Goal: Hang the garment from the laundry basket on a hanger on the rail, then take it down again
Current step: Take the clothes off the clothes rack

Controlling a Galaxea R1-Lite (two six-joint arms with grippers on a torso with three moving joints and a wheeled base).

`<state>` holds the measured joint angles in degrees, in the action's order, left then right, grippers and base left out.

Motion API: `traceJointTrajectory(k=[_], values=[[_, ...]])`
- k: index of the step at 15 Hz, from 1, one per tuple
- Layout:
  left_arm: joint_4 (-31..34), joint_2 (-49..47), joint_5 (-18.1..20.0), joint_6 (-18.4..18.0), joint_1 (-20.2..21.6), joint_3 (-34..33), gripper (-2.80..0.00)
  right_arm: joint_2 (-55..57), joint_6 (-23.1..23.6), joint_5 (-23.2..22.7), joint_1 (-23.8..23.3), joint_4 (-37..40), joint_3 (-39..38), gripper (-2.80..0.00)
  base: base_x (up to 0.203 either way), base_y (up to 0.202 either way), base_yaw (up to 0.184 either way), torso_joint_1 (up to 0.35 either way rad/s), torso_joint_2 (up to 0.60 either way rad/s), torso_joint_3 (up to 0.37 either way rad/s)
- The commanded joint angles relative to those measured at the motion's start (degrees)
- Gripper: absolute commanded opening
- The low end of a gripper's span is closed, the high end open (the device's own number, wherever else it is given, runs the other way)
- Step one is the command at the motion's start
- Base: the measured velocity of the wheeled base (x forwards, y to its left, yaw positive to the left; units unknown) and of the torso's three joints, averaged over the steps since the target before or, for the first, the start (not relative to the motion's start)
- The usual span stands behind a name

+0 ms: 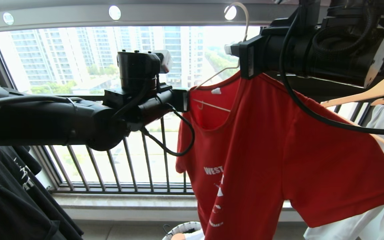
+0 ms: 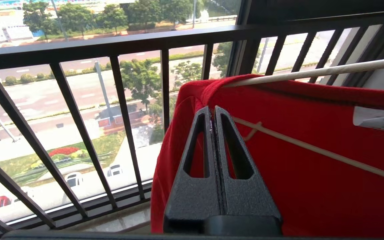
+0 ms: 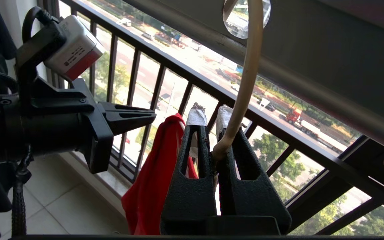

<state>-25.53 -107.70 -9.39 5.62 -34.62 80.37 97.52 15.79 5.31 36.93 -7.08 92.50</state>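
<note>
Red T-shirt (image 1: 278,150), white chest print, on cream hanger (image 1: 212,106)

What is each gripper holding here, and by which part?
The left gripper is shut on the T-shirt at its shoulder edge. The right gripper is shut on the hanger at the base of its hook.

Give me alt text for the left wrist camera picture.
The left gripper, shut, pinches the shoulder of the red T-shirt draped on the cream wire hanger. Behind it, a black window railing overlooks a street with trees and parked cars.
</note>
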Motion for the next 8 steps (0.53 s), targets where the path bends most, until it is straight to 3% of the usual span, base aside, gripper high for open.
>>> traceJointTrajectory(k=[1, 5, 8], values=[[-1.88, 5.85, -0.1, 0.21, -3.45, -4.33, -2.8, 0.76, 0.11, 0.05, 0.68, -0.12, -0.04, -2.8, 0.0, 0.0, 0.0, 0.0, 0.0, 0.0], [-3.12, 7.59, -0.19, 0.35, -5.1, -6.19, -2.8, 1.18, 0.11, 0.14, 1.03, -0.12, -0.04, -2.8, 0.0, 0.0, 0.0, 0.0, 0.0, 0.0], [-1.0, 7.45, -3.0, 0.18, -4.65, -6.02, -2.8, 1.09, 0.11, 0.32, 1.03, -0.04, -0.04, -2.8, 0.0, 0.0, 0.0, 0.0, 0.0, 0.0]])
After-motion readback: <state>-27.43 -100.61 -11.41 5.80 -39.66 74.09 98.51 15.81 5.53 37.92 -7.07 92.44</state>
